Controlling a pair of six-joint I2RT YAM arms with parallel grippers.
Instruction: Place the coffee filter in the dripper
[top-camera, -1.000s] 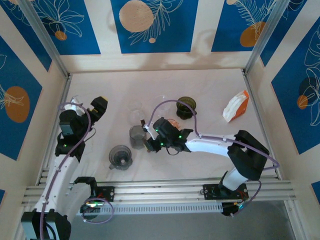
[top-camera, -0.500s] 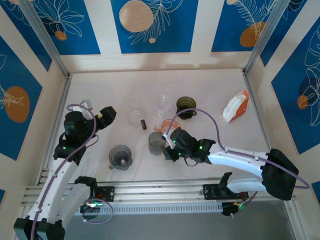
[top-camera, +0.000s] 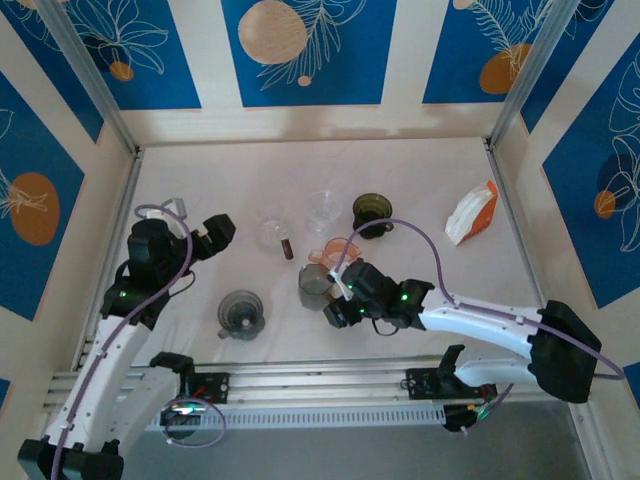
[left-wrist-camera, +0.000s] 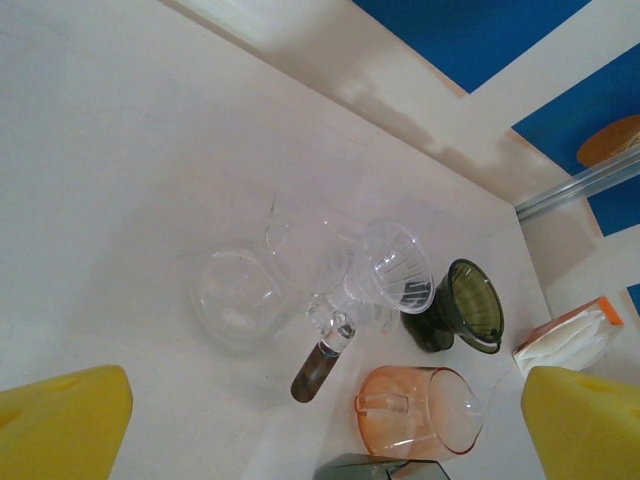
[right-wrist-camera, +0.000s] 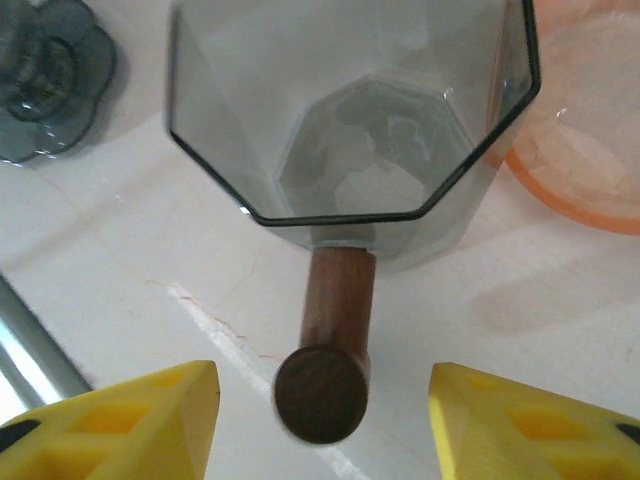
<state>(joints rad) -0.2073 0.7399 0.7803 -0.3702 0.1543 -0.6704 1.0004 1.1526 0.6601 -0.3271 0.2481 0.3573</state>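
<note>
Release of grey cup (top-camera: 313, 283): right gripper (right-wrist-camera: 320, 420) had parted off its wooden handle (right-wrist-camera: 338, 300), left gripper (top-camera: 215, 232) hung wide open left of it, coffee filter pack (top-camera: 470, 213) lay untouched far right, pickup apparently pending.

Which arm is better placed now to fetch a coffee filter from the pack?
Right, probably. The filter pack lies at the right, nearer the right gripper, whose jaws stand open around the handle of the grey cup without touching it. The open left gripper hangs far on the left.
</note>
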